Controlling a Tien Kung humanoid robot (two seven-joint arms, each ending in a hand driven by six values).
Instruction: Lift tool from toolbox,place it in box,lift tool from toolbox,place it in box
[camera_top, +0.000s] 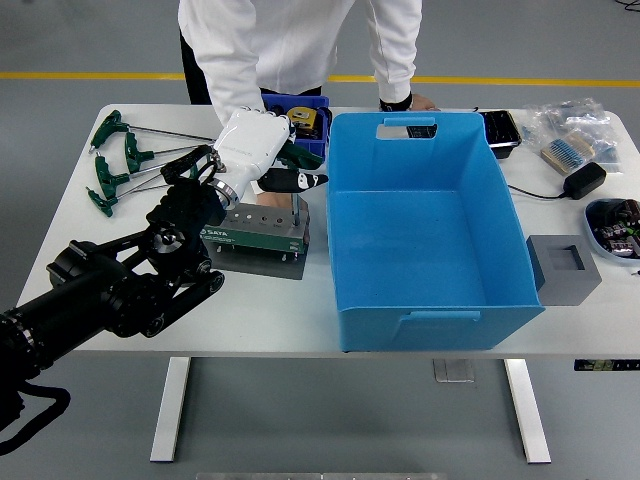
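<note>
My left hand (250, 146), white on a black arm, hovers over the back edge of the green toolbox (262, 228), which lies open on the table left of the big blue box (425, 235). The back of the hand faces the camera and hides what is under it. A green tool handle (298, 155) sticks out at the hand's right edge. Just below it, my hand's black thumb sticks out across the toolbox's back. The blue box looks empty inside. My right arm is out of view.
A person in white stands at the far side, one sleeve (228, 80) reaching down behind my hand and one hand (408, 101) resting behind the blue box. Green T-handle keys (112, 160) lie far left. A small blue bin (303, 113), a grey block (563, 266) and cables are also on the table.
</note>
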